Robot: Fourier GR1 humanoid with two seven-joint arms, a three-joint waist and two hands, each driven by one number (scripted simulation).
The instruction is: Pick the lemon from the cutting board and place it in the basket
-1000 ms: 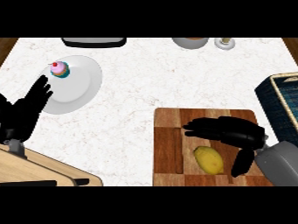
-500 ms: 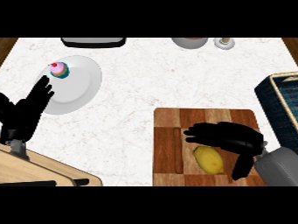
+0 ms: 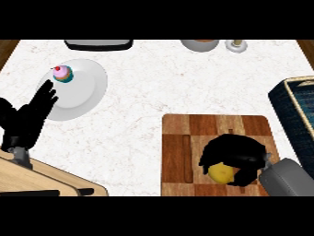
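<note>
— How far along are you?

— Barely begun, I'd say. The lemon (image 3: 220,173) lies on the board (image 3: 186,138), near its front edge, and the basket (image 3: 307,120) at the table's right edge has nothing of mine in it. Lifting, carrying across and setting down are all left to do.

— And your right hand?

— My right hand (image 3: 235,154) is down over the lemon, fingers curled round its top and far side. Only the near, left part of the fruit shows from under them. I judge I have it clasped, though I cannot see whether it has left the wood.

— So it's a grip, not a hover?

— It looks like a grip: the fingers bend round the lemon and touch it. Whether the thumb is under it is hidden.

— Your left?

— My left hand (image 3: 25,120) rests near the table's left edge, fingers straight and up, holding nothing, its tips over the rim of the plate (image 3: 84,90).
</note>
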